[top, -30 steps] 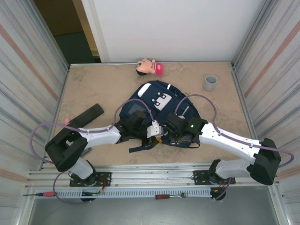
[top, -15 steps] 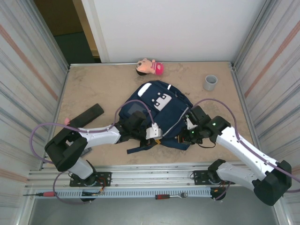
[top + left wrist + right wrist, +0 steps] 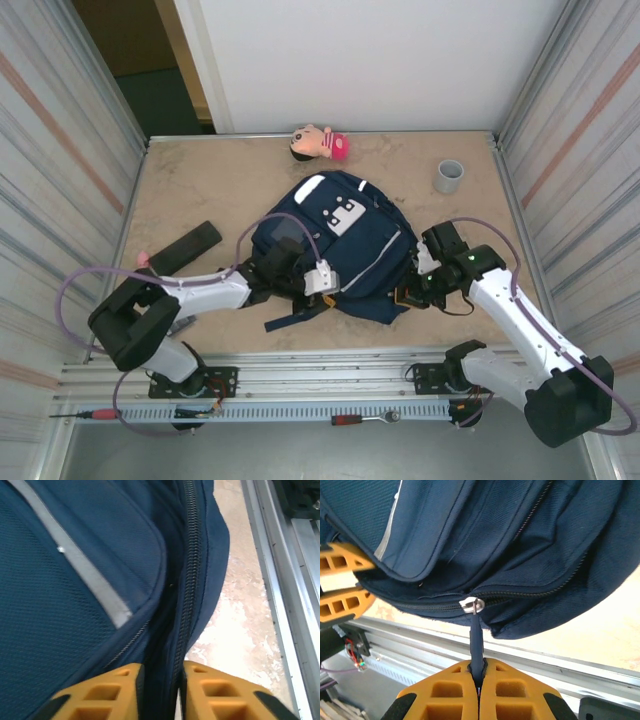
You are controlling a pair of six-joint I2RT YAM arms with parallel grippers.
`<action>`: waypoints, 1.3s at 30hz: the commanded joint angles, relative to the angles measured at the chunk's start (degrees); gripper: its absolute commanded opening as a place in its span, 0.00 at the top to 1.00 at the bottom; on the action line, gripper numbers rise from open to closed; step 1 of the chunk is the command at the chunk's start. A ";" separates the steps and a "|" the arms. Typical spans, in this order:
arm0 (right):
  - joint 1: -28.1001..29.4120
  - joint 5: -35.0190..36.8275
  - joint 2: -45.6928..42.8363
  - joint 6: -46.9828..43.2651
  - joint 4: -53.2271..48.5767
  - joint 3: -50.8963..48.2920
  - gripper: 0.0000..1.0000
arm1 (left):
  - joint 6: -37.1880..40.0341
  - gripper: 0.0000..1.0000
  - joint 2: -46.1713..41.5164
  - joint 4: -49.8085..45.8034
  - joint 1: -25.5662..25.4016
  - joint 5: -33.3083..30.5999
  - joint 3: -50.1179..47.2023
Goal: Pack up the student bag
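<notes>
The student bag (image 3: 335,240), navy with grey stripes and a white patch, lies flat mid-table. My left gripper (image 3: 322,281) is at its near edge. In the left wrist view its orange fingers (image 3: 100,695) stand a little apart around the bag's zipper edge (image 3: 187,605), with a slit of light beside the right pad, so the left gripper (image 3: 160,667) is open. My right gripper (image 3: 412,292) is at the bag's near right corner. In the right wrist view the right gripper (image 3: 479,666) is shut on the dark zipper pull (image 3: 476,640), which hangs from a metal slider (image 3: 471,605).
A doll (image 3: 320,143) lies at the far edge and a grey cup (image 3: 449,176) stands at the back right. A flat black object (image 3: 186,246) lies left of the bag. The metal rail (image 3: 330,365) runs along the near edge, and corrugated walls close both sides.
My right arm has swung out to the right, drawing the zipper pull along the bag's near edge. The left jaws have parted. The bag has shifted slightly.
</notes>
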 commanded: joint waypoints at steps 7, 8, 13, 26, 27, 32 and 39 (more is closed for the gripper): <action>2.10 -6.45 -1.37 -0.19 4.46 -1.35 1.00 | -48.24 0.35 -14.04 -8.21 2.78 -13.10 2.24; 2.54 -6.10 -1.25 -0.02 4.73 -1.33 1.00 | -53.72 0.34 -15.06 -12.12 2.82 -16.15 3.28; 5.03 -4.51 0.34 1.22 5.71 -1.12 1.00 | -81.18 0.34 -19.19 -23.83 2.78 -22.67 3.69; 9.37 -2.72 2.23 2.82 7.98 -0.89 1.00 | -119.26 0.33 -14.80 -13.85 -5.26 -21.02 -3.87; 9.62 -2.65 2.27 2.90 7.98 -0.96 1.00 | -120.64 0.35 -13.82 -12.72 -6.21 -21.06 -3.96; 10.16 -3.31 1.92 2.90 8.50 -1.23 1.00 | -124.49 0.44 -8.84 -9.07 -8.40 -21.58 -3.28; 13.10 -3.63 1.48 4.75 9.64 -1.33 1.00 | -122.43 0.86 -8.10 -10.68 -7.63 -23.29 -2.54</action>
